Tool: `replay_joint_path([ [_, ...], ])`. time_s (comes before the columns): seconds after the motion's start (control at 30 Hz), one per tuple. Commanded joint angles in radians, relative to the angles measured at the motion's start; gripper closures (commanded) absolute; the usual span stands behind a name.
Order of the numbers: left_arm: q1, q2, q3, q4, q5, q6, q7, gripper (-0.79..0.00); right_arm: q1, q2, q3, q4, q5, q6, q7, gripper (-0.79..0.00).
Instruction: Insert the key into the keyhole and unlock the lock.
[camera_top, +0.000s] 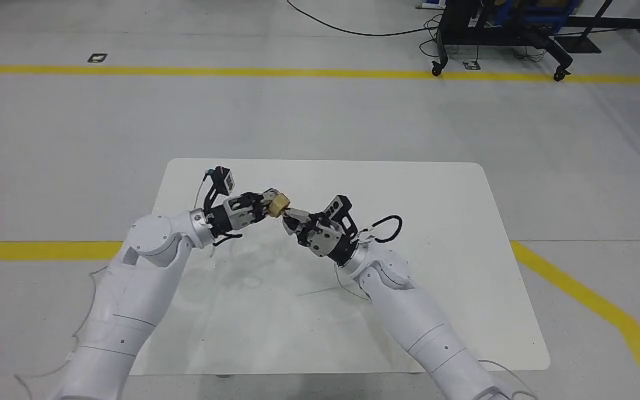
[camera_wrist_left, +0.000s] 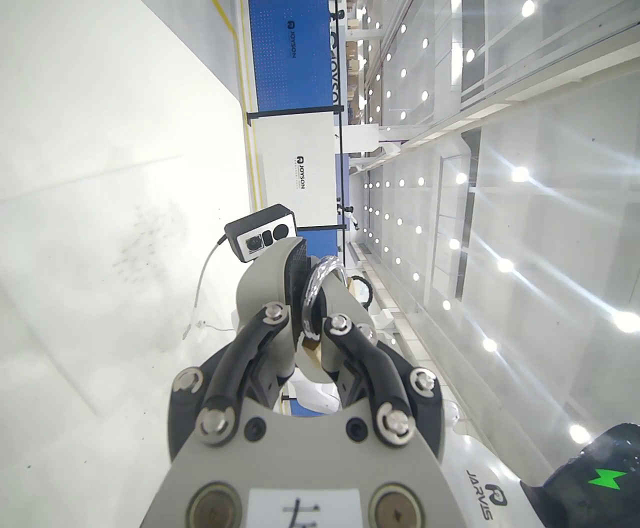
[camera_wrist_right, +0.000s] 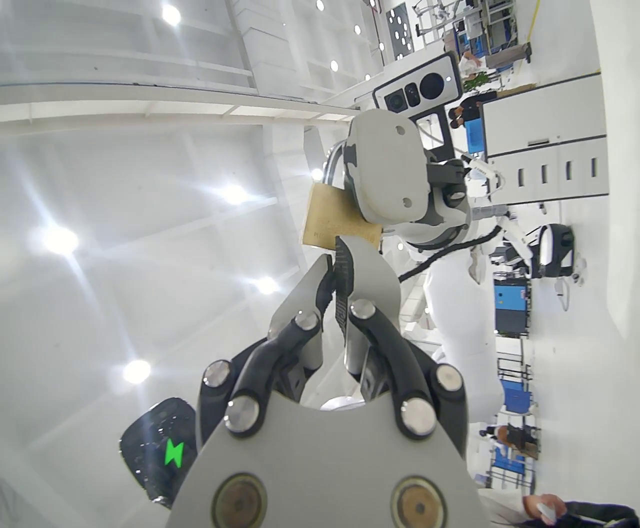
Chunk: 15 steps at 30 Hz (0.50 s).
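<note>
I count two claws, one padlock, one key and one table.

My left claw (camera_wrist_left: 311, 300) is clamped on the one brass, box-shaped padlock (camera_wrist_right: 332, 220). Its grey fingers (camera_wrist_left: 262, 285) press on either side of the body, at the end where the bent silver metal shackle (camera_wrist_left: 322, 270) comes out. The shackle's loop stands out between my fingertips. I cannot tell whether the shackle is latched or sprung. I hold the padlock in the air over the far middle part of the one white rectangular table (camera_top: 440, 200), and it does not rest on the top.

My right claw (camera_wrist_right: 336, 267) is drawn almost together, with only a narrow slit left between the pads. A small, dark, flat piece is pinched in that slit, and I take it for the head of the one key (camera_wrist_right: 326, 287). My right fingertips sit right at the padlock's bottom end, the end opposite the shackle. My own fingers hide the key's blade, so I cannot tell whether it has entered the padlock or only stands against it.

From above, my two claws meet tip to tip with the padlock between them. The left comes in from the left side. The right comes from the right and from nearer my body.

Two yellow lines run across the grey floor, one beyond the table and one level with it.
</note>
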Motion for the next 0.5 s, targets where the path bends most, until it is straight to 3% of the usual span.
replay_joint_path([
  [0.0,0.004,0.001,-0.003,-0.009,0.018,-0.022,0.011,0.0,0.003,0.0,0.008,0.009,0.046,0.034,0.026,0.0],
  [0.23,0.033,0.007,0.0,-0.074,0.183,-0.106,0.098,0.0,0.019,-0.001,0.031,0.045,0.163,0.137,0.097,0.0],
  [0.47,0.068,0.009,-0.014,-0.119,0.234,-0.131,0.173,0.0,0.026,-0.002,0.043,0.06,0.192,0.134,0.107,0.0],
])
